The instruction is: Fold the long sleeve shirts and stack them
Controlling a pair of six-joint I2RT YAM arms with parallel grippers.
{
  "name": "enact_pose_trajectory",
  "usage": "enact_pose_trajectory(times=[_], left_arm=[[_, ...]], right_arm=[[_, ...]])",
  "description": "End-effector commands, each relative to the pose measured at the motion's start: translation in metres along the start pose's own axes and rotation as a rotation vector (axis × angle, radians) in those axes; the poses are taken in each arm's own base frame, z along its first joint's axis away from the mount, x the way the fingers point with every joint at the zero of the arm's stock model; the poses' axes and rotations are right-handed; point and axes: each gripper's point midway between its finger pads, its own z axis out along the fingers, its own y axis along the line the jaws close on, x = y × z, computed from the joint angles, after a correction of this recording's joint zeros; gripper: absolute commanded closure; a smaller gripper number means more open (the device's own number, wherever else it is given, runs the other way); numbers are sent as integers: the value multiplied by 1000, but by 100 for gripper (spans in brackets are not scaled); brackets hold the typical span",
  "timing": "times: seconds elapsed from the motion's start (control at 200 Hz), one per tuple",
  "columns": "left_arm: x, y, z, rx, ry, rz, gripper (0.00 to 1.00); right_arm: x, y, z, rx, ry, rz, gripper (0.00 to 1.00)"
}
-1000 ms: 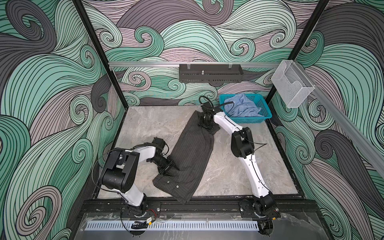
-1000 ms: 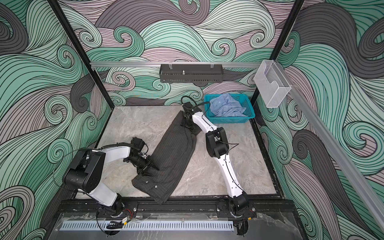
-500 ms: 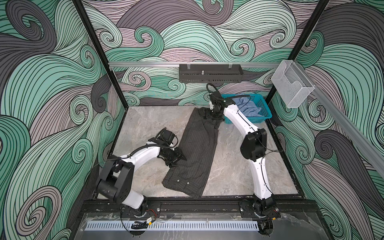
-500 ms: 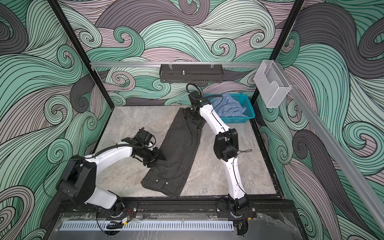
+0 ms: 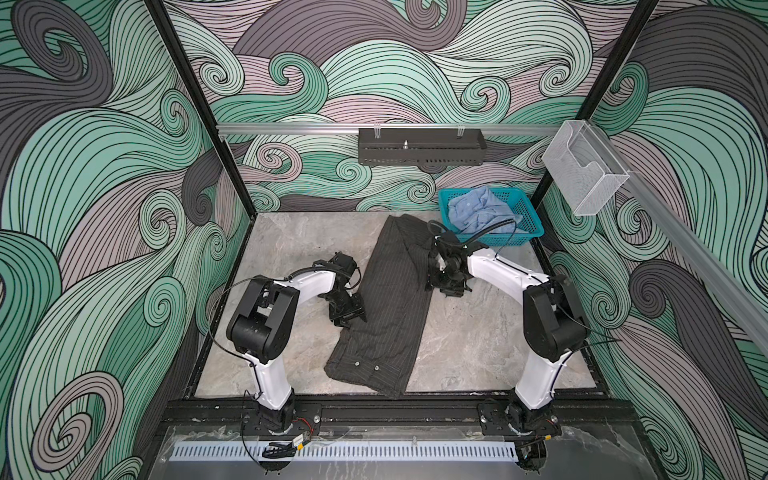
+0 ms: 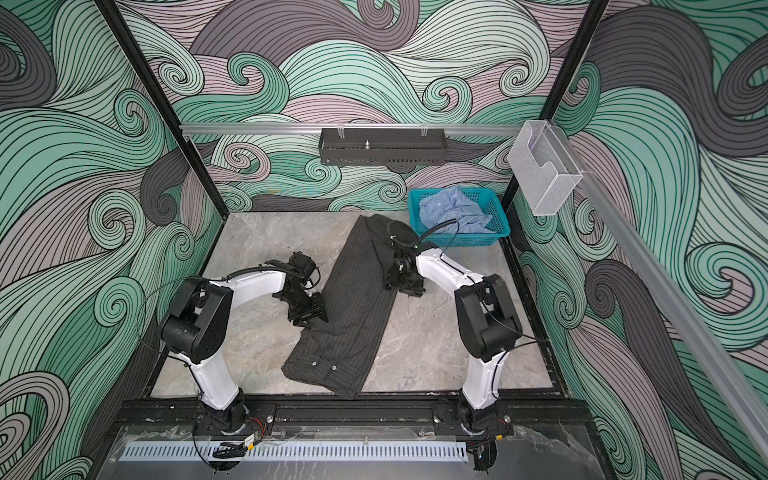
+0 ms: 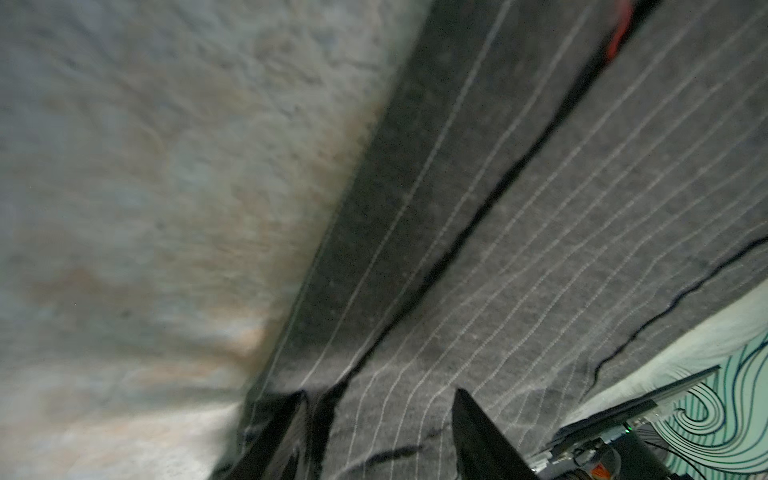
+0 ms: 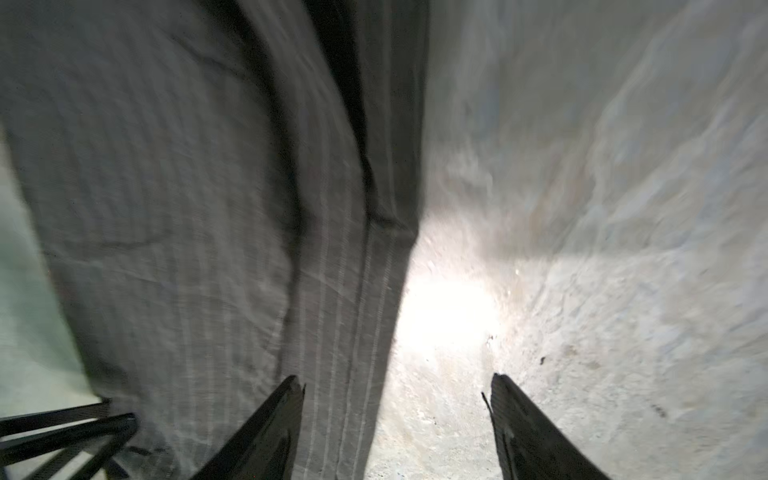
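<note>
Broadly, the marbled surface (image 5: 299, 245) carries everything. Down its middle the dark pinstriped shirt (image 5: 390, 307) lies folded into 1 long narrow strip, running from about 12 o'clock to 6 o'clock, with 2 buttons showing at the near end. At roughly 1 o'clock, against the back wall, sits the teal basket (image 5: 498, 240), and the light blue shirt (image 5: 478, 212) is bunched inside it. The left fingers (image 5: 348, 311) are at the strip's 9 o'clock edge. The left wrist view shows the 2 of them apart above the striped cloth, clamped on nothing. The right fingers (image 5: 449, 286) are at the 3 o'clock edge, likewise spread, straddling the cloth's border. Whether any tip touches fabric is hard to say through the blur.
</note>
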Motion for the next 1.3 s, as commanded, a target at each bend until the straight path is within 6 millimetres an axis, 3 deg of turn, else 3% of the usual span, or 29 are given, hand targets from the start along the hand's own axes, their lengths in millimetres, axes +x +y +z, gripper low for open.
enact_pose_trajectory(times=[0.0,0.14,0.321,0.426,0.531,0.606,0.706,0.832,1.017,1.172,1.298], left_arm=[[18,26,1,-90,44,-1,41],[40,34,13,-62,81,-41,43],[64,36,36,12,128,-111,45],[62,24,44,54,129,-127,46],[48,10,42,84,105,-132,46],[35,2,36,83,88,-122,46],[23,0,26,61,64,-108,46],[14,13,16,26,53,-116,46],[8,27,14,-23,62,-107,46],[-1,37,7,-43,51,-107,46],[-3,30,-19,-14,3,-58,40]], right_arm=[[-5,20,14,-100,1,53,27],[-18,40,41,-158,48,5,29],[-56,76,56,-231,49,-89,36],[-78,96,60,-256,47,-142,38],[-96,112,63,-274,53,-174,39],[-108,118,60,-269,37,-186,38],[-119,118,41,-248,-13,-188,35],[-126,105,13,-210,-74,-167,32],[-105,81,-4,-200,-46,-129,33],[-63,64,-6,-210,20,-103,34],[-20,55,-12,-230,43,-86,34]])
